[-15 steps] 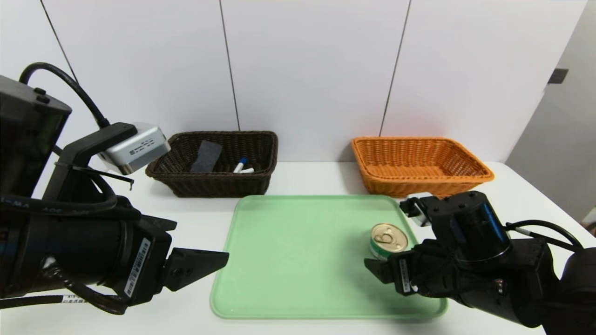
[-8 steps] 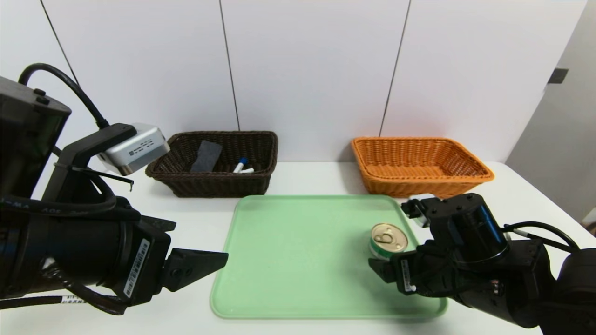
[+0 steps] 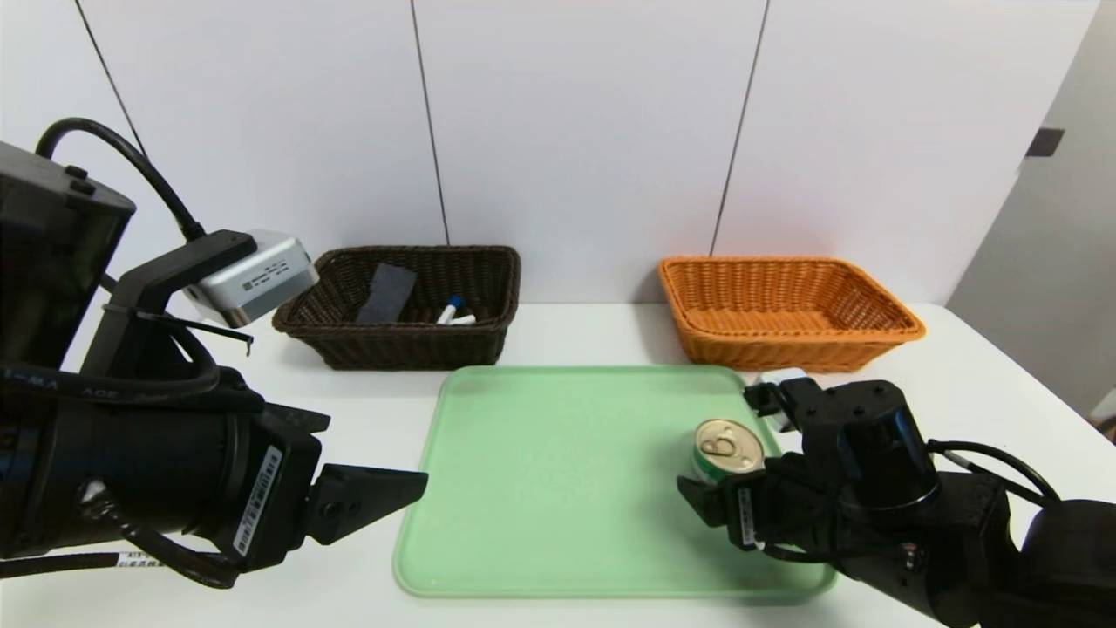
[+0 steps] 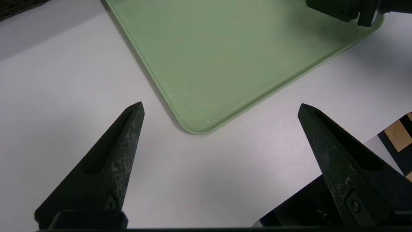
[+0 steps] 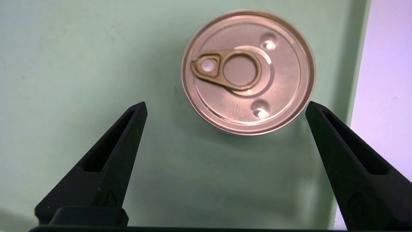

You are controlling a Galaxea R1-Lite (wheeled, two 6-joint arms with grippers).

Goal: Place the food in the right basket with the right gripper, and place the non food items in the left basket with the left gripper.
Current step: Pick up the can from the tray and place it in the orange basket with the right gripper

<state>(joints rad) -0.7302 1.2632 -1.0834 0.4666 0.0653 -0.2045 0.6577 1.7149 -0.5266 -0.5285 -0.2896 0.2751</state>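
Observation:
The food, a short tin can (image 3: 728, 449) with a gold pull-ring lid (image 5: 248, 71), stands on the right part of the green tray (image 3: 558, 471). My right gripper (image 3: 724, 490) hovers just in front of it, open, its fingertips (image 5: 136, 119) spread wider than the can and short of its sides. The dark brown left basket (image 3: 410, 349) holds a grey cloth (image 3: 386, 292), a blue-capped marker (image 3: 452, 307) and a white marker (image 3: 464, 320). The orange right basket (image 3: 767, 349) holds nothing I can see. My left gripper (image 3: 410, 484) is open over the table by the tray's near left corner (image 4: 193, 129).
Both baskets stand against the back wall, with the tray (image 5: 64, 64) in front of them. White tabletop (image 4: 80, 80) surrounds the tray (image 4: 209, 48). The table's right edge lies beyond my right arm.
My right gripper has shifted a little to the left and closer to the can. The left arm has stayed in place.

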